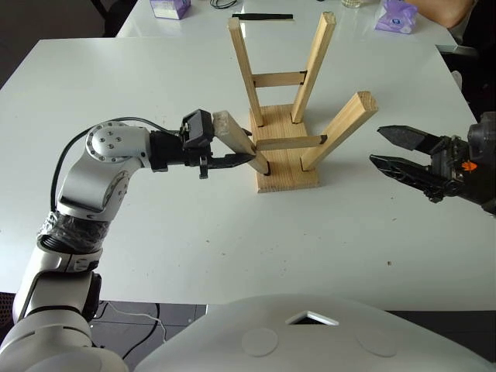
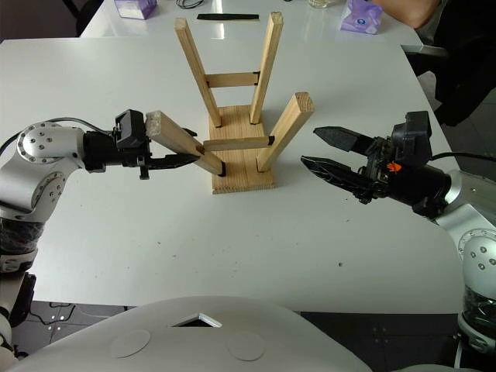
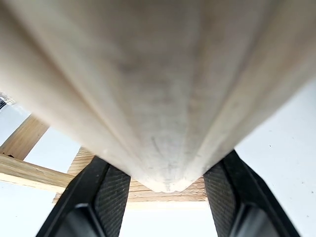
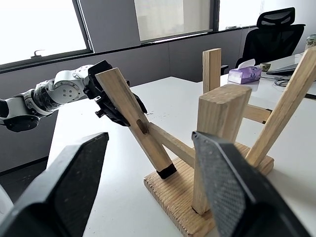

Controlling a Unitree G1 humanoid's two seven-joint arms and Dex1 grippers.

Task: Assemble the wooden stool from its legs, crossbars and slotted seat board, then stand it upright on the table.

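Observation:
The stool stands upside down, its slotted seat board [image 1: 288, 178] flat on the white table. Two far legs [image 1: 246, 66] [image 1: 314, 66] rise from it, joined by a crossbar [image 1: 279, 79]. A second crossbar [image 1: 291, 142] links the two near legs, which lean outward. My left gripper [image 1: 242, 160] is shut on the near-left leg [image 1: 235, 138]; in the left wrist view that leg [image 3: 158, 89] runs between the black fingers [image 3: 103, 197]. My right gripper [image 2: 310, 146] hovers open just right of the near-right leg [image 2: 285, 128], not touching it; the right wrist view has this leg [image 4: 217, 133] ahead of its open pads [image 4: 74, 182].
At the table's far edge lie two purple tissue packs [image 1: 170, 8] [image 1: 395, 17] and a black strip [image 1: 262, 15]. A person's arm rests at the far right corner. An office chair [image 4: 276, 29] stands beyond the table. Bare tabletop [image 1: 232, 232] spreads in front of the stool.

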